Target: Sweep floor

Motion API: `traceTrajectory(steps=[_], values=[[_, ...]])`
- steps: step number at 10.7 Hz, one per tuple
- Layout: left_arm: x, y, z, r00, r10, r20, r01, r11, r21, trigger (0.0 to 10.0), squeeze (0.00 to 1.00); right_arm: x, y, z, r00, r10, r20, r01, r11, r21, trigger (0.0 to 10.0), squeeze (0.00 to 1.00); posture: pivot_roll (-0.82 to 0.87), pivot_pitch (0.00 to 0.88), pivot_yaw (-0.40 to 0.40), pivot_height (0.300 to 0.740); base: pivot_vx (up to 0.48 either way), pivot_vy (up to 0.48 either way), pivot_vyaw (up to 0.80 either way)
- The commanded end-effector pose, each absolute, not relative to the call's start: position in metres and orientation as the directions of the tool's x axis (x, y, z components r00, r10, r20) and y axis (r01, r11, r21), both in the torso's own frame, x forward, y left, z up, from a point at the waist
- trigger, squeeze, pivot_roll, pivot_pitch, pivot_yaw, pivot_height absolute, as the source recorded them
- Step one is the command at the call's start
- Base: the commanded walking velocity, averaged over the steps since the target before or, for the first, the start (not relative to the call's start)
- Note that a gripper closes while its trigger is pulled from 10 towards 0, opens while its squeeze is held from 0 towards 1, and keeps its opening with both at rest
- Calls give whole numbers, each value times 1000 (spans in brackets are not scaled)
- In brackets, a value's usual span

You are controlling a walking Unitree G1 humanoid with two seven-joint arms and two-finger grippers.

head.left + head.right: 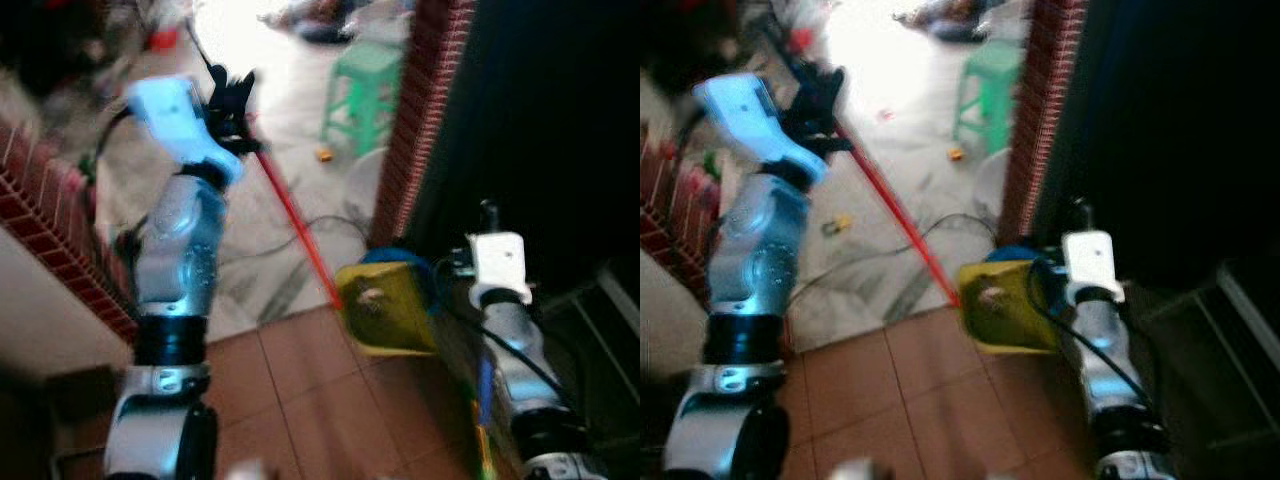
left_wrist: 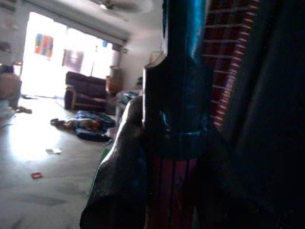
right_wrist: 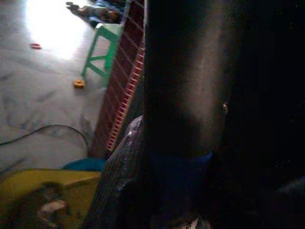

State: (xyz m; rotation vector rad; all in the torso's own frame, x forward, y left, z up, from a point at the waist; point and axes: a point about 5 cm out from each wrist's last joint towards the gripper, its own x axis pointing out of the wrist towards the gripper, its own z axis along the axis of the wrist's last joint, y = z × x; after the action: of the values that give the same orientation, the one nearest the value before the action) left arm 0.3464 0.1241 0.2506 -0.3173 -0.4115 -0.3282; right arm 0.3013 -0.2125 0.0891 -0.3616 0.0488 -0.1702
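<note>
Dustpan handle (image 1: 300, 235), red, runs diagonally from the left gripper (image 1: 232, 108), far left, down to the yellow dustpan (image 1: 385, 310) at centre. Left jaws closed around the handle's upper end. Dustpan sits low by the brick pillar (image 1: 420, 110), debris inside, blue rim behind. Right gripper (image 1: 487, 215) holds a dark pole beside the dustpan; jaws wrapped on it. Green stool (image 1: 365, 90) stands far on the pale floor (image 1: 290, 150), black cable (image 1: 310, 228) trailing nearer. Terracotta tiles (image 1: 300, 400) lie nearest.
</note>
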Motion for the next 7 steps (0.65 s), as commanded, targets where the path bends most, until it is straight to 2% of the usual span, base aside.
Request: traceTrajectory(steps=[1, 3, 7], values=[[343, 139, 269, 832, -187, 522, 342, 914, -218, 10000, 0, 307, -204, 100, 990, -136, 31, 137, 920, -367, 10000, 0, -45, 0, 7, 740, 480, 0, 0], [343, 138, 270, 830, -187, 526, 345, 912, -221, 10000, 0, 308, -205, 100, 991, -133, 32, 135, 919, -371, 10000, 0, -45, 0, 4, 740, 480, 0, 0], [339, 131, 269, 808, -226, 544, 350, 927, -135, 10000, 0, 308, -205, 100, 991, -128, 32, 130, 919, -373, 10000, 0, -45, 0, -3, 740, 0, 0, 0]])
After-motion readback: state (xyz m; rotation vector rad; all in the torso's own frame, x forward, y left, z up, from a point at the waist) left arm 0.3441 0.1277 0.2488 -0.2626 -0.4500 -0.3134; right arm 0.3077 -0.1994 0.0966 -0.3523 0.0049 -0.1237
